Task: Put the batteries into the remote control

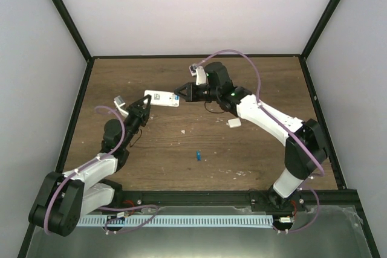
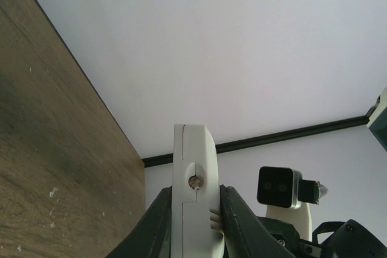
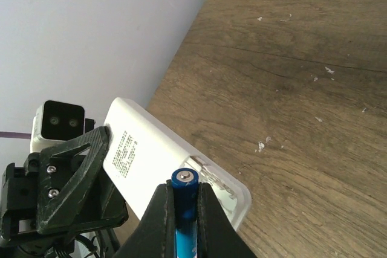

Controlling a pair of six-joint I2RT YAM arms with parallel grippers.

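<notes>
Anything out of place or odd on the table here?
Nothing damaged. A small white piece, possibly the cover of the remote, lies loose on the table, with white flecks scattered around. One battery lies alone mid-table, not yet loaded.

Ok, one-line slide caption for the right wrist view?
Right tool holds a blue battery at the opened remote control, which the left tool grips.
</notes>
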